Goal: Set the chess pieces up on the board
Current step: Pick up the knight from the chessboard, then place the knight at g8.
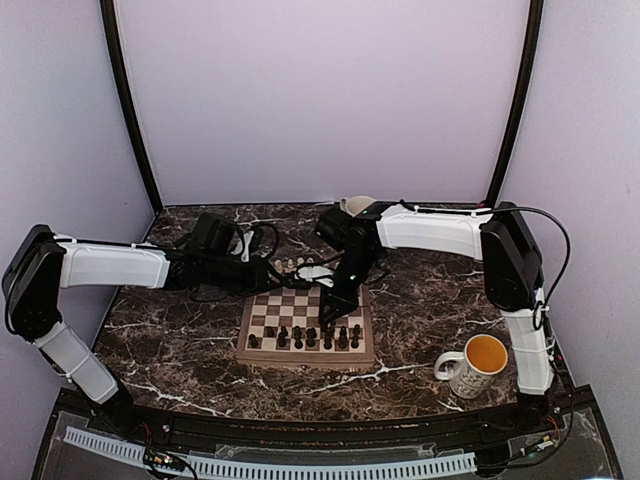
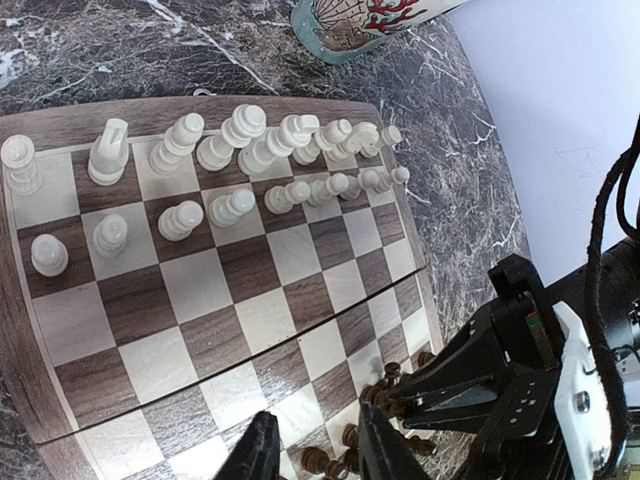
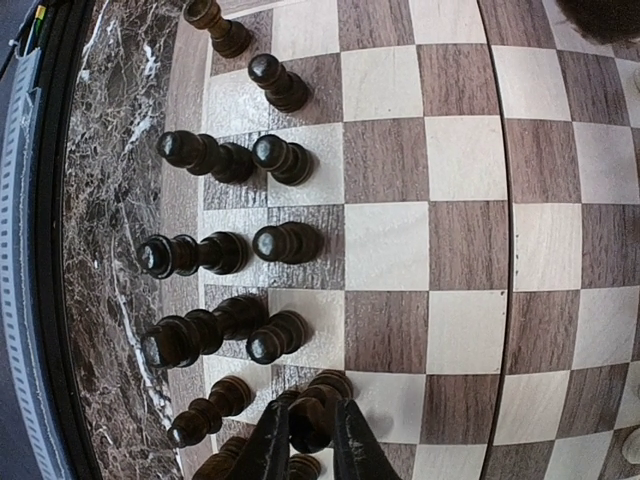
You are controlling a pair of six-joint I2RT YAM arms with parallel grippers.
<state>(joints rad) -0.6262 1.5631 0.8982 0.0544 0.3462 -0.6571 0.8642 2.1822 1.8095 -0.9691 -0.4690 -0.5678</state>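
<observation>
**Right pincer seating a dark pawn, near side of board**

Right pincer (image 3: pixel 312 420) is pressed onto a dark pawn (image 3: pixel 325 388), fingers on either side of its upper part. It's over the second rank on the near side of the board (image 1: pixel 305 358). I can't tell whether the base touches the square yet. Left pincer (image 2: pixel 316 430) is spread and holds nothing, hanging over the board's middle.

The board sits mid-worktop (image 1: pixel 180 340). The other dark pieces (image 3: pixel 200 250) fill the two near ranks, back-rank figures along the near edge and pawns just beside them. White pieces (image 2: pixel 240 130) stand in two ranks on the far side. The set looks nearly complete to me, with this pawn among the last.

How I'd do this step:
- Come straight down with no sideways drift. There's a neighbour pawn on the next square and a back-rank piece right behind, and both would tip at a light knock.
- Centre the base on its square before letting go. The right wrist view shows the square edges best.
- Part the fingers only a little, since a wide spread would clip the neighbours.
- Lift vertically until clear of the piece tops, then pull back.
- Keep the left arm where it is, apart from the right one.

The mug (image 1: pixel 475 365) with the orange inside stands near right on the worktop, so I'd steer the right elbow clear of it.
</observation>
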